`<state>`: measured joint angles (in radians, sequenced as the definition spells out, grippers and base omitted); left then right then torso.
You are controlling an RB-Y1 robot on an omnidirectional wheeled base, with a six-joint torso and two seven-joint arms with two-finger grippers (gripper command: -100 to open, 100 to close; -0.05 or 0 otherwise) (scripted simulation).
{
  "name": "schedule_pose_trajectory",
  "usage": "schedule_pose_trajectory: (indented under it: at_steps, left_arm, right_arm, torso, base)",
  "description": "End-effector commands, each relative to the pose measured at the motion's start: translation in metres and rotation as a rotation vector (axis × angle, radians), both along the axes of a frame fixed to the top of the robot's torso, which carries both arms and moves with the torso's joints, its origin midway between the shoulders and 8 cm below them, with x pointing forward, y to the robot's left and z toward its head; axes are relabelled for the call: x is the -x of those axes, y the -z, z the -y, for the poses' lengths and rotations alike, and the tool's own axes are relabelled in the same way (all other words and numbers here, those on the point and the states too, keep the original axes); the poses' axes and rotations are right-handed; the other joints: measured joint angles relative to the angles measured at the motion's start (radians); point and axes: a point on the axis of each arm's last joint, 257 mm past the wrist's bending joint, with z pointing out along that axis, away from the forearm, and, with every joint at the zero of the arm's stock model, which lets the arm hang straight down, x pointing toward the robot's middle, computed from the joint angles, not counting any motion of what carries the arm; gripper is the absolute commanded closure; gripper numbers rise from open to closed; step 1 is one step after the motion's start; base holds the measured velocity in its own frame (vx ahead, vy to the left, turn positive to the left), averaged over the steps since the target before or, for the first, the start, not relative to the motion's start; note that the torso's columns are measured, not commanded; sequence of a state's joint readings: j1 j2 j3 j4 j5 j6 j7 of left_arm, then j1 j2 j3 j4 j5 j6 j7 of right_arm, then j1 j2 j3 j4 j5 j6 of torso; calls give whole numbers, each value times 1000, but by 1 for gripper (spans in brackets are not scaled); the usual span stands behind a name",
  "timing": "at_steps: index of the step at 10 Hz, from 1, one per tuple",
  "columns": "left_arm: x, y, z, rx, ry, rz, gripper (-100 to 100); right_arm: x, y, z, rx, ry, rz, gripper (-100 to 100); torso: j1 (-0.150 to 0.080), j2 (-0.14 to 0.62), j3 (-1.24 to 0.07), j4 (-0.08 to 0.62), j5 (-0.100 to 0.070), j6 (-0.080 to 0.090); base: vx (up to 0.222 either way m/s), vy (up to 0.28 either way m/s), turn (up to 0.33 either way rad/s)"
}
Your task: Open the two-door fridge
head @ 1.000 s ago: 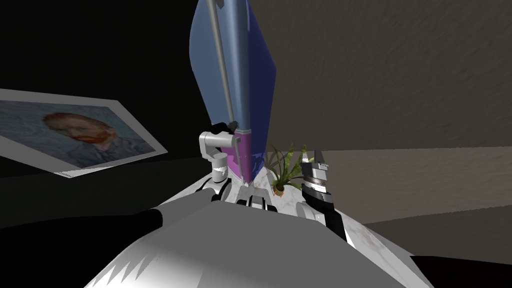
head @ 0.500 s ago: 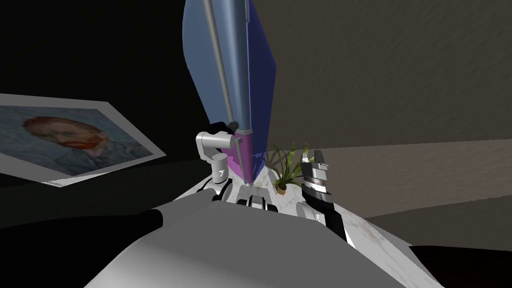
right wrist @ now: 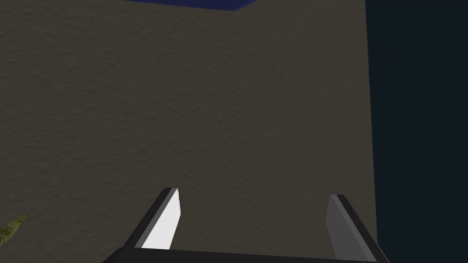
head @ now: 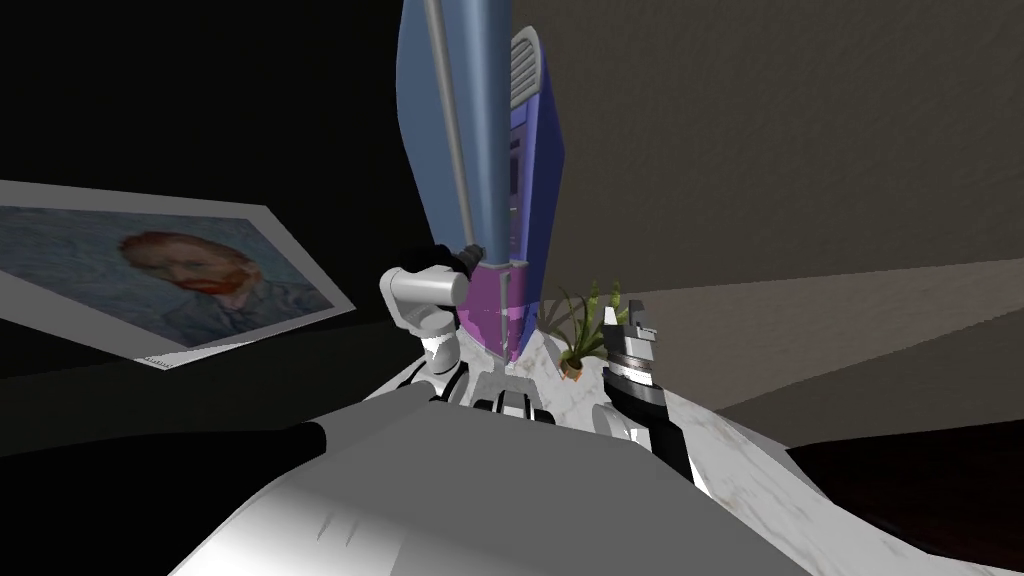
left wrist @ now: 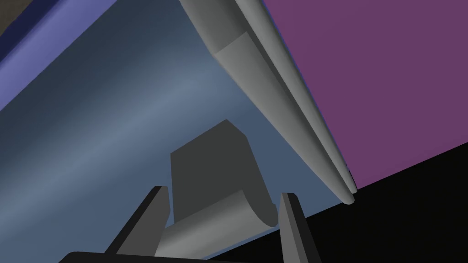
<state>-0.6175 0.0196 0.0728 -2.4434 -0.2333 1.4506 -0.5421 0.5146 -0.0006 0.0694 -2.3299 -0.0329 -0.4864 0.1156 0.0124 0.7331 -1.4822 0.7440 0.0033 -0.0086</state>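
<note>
So the fridge (head: pixel 535 180) stands dead ahead, blue door (head: pixel 485 130) ajar at its edge, one purple door (head: pixel 480 310) beneath. Left jaws are clamped on the lower end of the blue door's handle (left wrist: pixel 215 223). Right jaws gape, holding nothing, just beside one plant (head: pixel 580 340) on the desk (head: pixel 740 480); bare wall (head: pixel 800 150) to the right.

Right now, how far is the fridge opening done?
Done: the left tool is shut on the grey handle of the blue door. In hand: the pull; the door seems ajar, a grille showing past its edge. Left: swing it wide. The right tool hangs open, idle.
</note>
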Motion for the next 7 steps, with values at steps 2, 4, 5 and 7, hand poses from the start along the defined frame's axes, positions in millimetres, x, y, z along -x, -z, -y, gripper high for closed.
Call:
schedule_pose_trajectory:
  at_steps: [2,4,5,7]
  left_arm:
    - [25,-11,21,-7,78,27,100]
    - [35,-13,29,-9,108,34,100]
    - [42,-13,38,-12,139,34,100]
    - [37,-5,42,-9,155,9,100]
  right_arm:
    - [0,0,0,0,0,0,0]
    - [0,0,0,0,0,0,0]
    - [0,0,0,0,0,0,0]
    - [0,0,0,0,0,0,0]
  torso:
    - [-1,3,1,0,-1,3]
    - [0,4,2,0,0,2]
    - [-5,5,3,0,-2,3]
    - [-14,3,3,-2,-4,5]
  base:
    - [-149,323,-77]
    - [-170,275,-47]
    - [-175,375,-72]
    - [-82,190,-86]
